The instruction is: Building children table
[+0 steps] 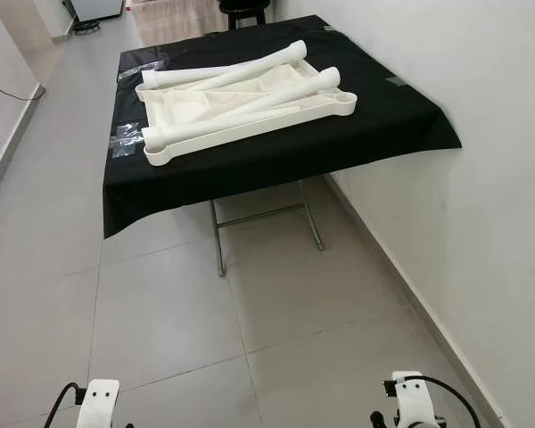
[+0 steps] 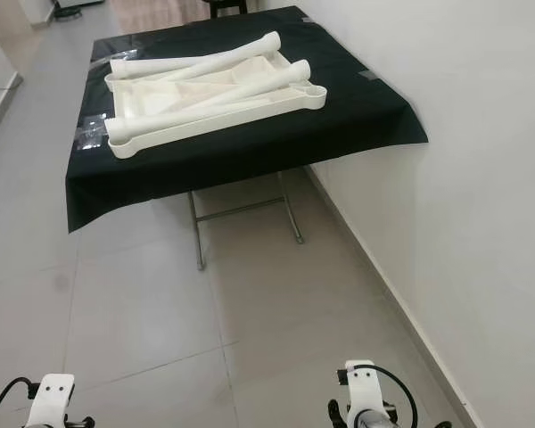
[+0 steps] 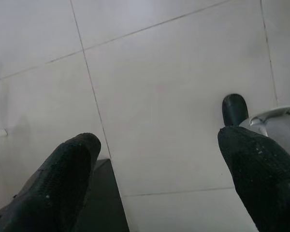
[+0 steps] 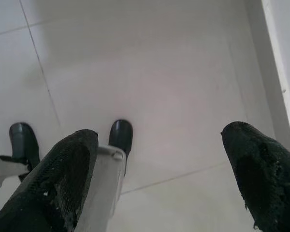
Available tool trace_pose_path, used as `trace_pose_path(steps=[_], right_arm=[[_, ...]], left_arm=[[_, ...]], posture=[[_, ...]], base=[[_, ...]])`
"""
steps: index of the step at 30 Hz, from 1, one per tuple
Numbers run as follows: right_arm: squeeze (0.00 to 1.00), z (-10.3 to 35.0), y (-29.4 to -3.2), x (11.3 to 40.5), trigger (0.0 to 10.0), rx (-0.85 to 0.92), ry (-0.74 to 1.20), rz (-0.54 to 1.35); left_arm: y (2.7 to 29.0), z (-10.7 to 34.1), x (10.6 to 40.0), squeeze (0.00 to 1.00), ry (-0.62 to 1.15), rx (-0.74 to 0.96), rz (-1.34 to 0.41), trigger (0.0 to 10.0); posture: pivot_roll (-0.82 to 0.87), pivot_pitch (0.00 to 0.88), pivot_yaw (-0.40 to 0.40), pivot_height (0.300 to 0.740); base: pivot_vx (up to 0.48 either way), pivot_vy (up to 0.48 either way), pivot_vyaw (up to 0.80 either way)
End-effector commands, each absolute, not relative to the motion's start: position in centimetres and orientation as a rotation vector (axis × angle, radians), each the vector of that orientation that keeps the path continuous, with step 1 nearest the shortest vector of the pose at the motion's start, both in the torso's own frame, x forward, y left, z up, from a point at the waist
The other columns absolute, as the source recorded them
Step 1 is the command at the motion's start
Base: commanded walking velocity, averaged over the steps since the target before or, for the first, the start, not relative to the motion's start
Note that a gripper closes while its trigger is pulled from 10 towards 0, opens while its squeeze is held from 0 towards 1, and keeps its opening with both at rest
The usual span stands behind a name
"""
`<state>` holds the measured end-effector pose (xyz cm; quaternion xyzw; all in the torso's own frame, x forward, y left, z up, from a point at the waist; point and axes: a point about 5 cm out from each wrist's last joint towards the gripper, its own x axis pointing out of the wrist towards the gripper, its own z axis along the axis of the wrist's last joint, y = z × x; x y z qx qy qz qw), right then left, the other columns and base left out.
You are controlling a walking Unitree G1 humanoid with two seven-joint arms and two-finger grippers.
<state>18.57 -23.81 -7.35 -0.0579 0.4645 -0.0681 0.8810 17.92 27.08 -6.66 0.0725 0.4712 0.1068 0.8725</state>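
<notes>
Black-draped tabletop (image 1: 276, 152) ahead, by the wall.
Cream plastic tabletop panel (image 1: 241, 111), legs (image 1: 250, 94) piled inside: probably light, stiff; best gripped by rim. Left pincer (image 3: 154, 159), right pincer (image 4: 159, 164) wide open, empty.

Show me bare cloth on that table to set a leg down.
Free: the black cloth strip between the white tabletop and the wall, and the near edge before it. Crowded: the tabletop itself, with legs lying across it; left edge has plastic bags.

The counter (image 1: 357, 134) stands ahead, against the wall (image 1: 481, 178) on the right. On it lies the tabletop (image 1: 187, 111) — four legs (image 1: 250, 67) lie across it. Floor (image 1: 160, 303) stretches before it.
</notes>
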Motion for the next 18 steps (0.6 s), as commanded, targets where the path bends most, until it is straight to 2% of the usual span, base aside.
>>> trace_pose_path(steps=[1,5,6,10,15,16,18], right_arm=[[0.0,-6.5,-23.8,20.0,10.0,-0.136,0.889,-0.121],[0.0,-3.0,-24.0,24.5,10.0,-0.157,0.643,-0.077],[0.0,-3.0,-24.0,24.5,10.0,-0.157,0.643,-0.077],[0.0,1.6,-22.7,28.5,10.0,-0.147,0.365,0.009],[0.0,3.7,-21.2,29.8,10.0,-0.139,0.262,0.076],[0.0,5.7,-19.0,30.5,10.0,-0.123,0.162,0.173],[0.0,5.7,-19.0,30.5,10.0,-0.123,0.162,0.173]], left_arm=[[27.3,-5.7,19.5,0.0,0.905,0.164,0.227,10.0],[26.9,-1.6,25.3,0.0,0.638,0.139,0.156,10.0],[26.9,-1.6,25.3,0.0,0.638,0.139,0.156,10.0],[23.8,3.9,31.0,0.0,0.311,0.152,0.032,10.0],[22.1,6.5,32.9,0.0,0.174,0.134,0.01,10.0],[19.8,8.6,33.8,0.0,0.041,0.185,0.045,10.0],[19.8,8.6,33.8,0.0,0.041,0.185,0.045,10.0]], posture=[[-0.02,0.093,0.037,0.74],[-0.05,0.06,0.022,0.74],[-0.05,0.06,0.022,0.74],[-0.08,0.033,0.006,0.74],[-0.09,0.029,-0.001,0.74],[-0.08,0.013,0.017,0.74],[-0.08,0.013,0.017,0.74]], base=[[0.0,0.0,0.0],[0.0,0.0,0.0],[0.0,0.0,0.0],[0.0,0.0,0.0],[0.0,0.0,0.0],[0.0,0.0,0.0],[0.0,0.0,0.0]])
